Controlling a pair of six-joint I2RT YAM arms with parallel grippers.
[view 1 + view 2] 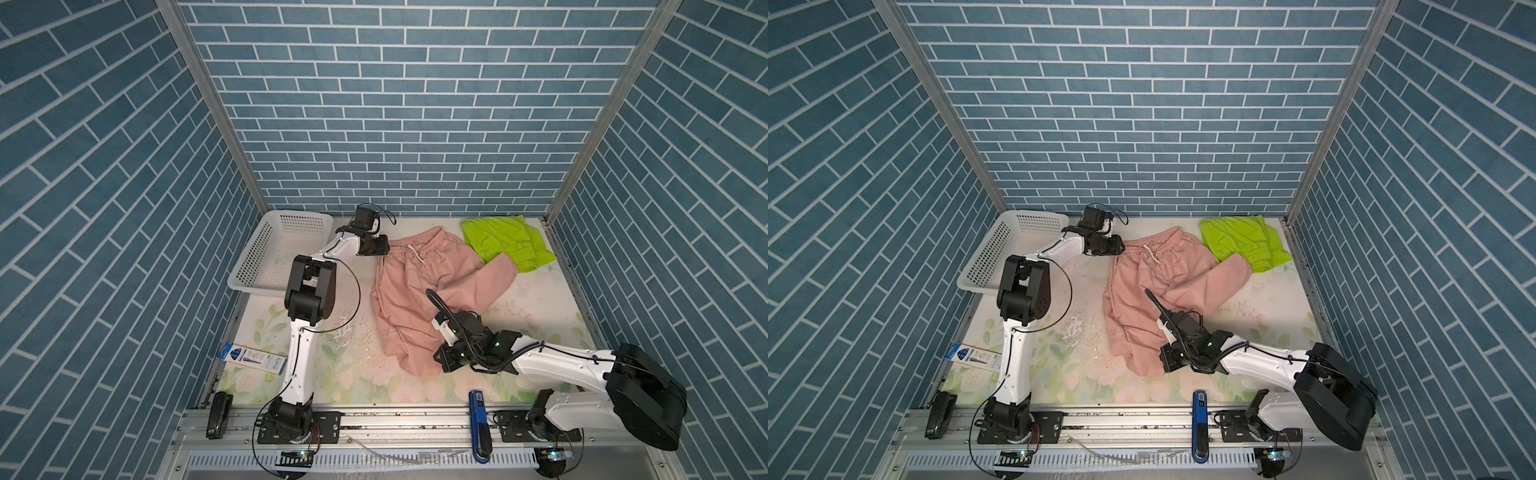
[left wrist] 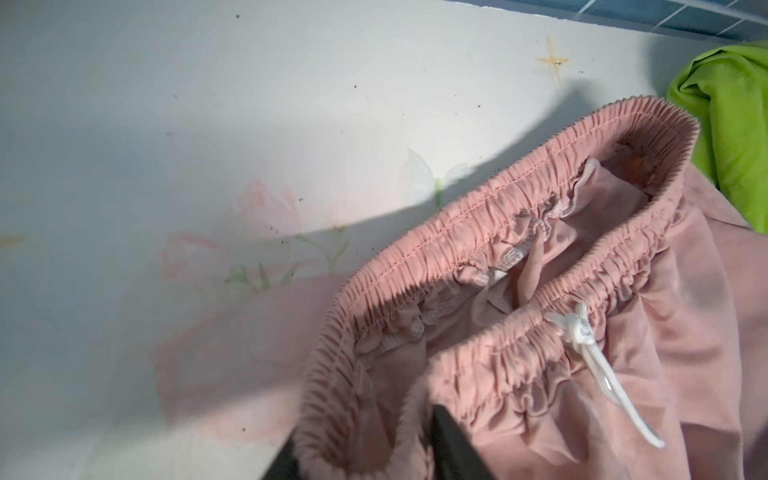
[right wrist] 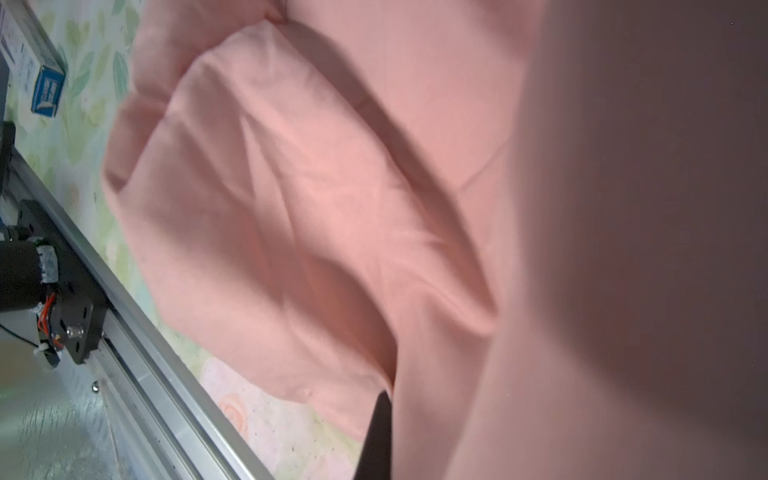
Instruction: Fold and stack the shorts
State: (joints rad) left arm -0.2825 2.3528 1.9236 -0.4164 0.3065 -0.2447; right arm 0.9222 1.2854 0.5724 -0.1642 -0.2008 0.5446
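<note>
The left claw is closing on the far-left waistband of the pink shorts, spread mid-surface. The right claw is closed on their near leg. The green shorts lie far right, touching.

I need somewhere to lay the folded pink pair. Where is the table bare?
Bare: the table right of the pink shorts, nearer than the green shorts; also the near strip between the left arm and the right gripper. Crowded: far edge, with basket and both shorts.
</note>
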